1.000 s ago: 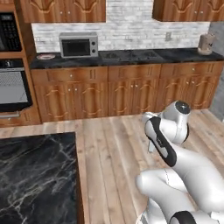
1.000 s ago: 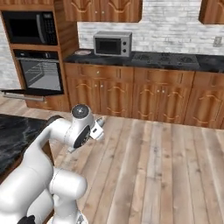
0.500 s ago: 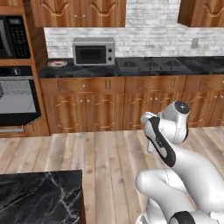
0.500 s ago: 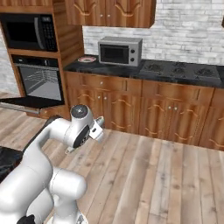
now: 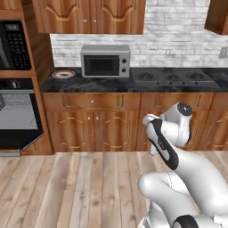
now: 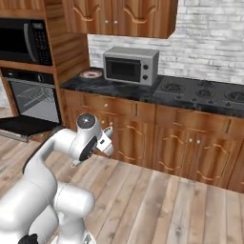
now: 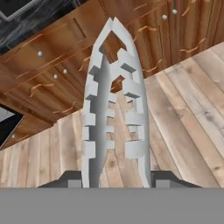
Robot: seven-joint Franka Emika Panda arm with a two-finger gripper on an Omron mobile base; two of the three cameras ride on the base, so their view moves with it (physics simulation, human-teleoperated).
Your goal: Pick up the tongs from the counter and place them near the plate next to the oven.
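Observation:
Slim silver tongs [image 7: 111, 109] stand upright in the hand view, their arms rising from between my fingertips, and my gripper [image 7: 117, 180] is shut on them. The hand [image 5: 156, 136] is folded close to the arm, over the wooden floor, well short of the cabinets. A small white plate with a red ring [image 5: 63, 73] [image 6: 90, 74] lies on the black marble counter [image 5: 133, 83] [image 6: 138, 91], at its left end beside the large black oven [image 5: 17, 111] [image 6: 33, 97]. The tongs hang above floorboards, far from the plate.
A grey box microwave [image 5: 105, 61] [image 6: 131, 66] stands on the counter just right of the plate, with stove burners [image 5: 169, 76] further right. A black keypad microwave [image 6: 24, 40] sits above the oven. The oven door [image 6: 24, 126] hangs open over the floor.
The whole picture has shifted: the base has driven toward the wall counter, the black island slab has left view, and the plate and microwave look larger. The arm's pose is unchanged.

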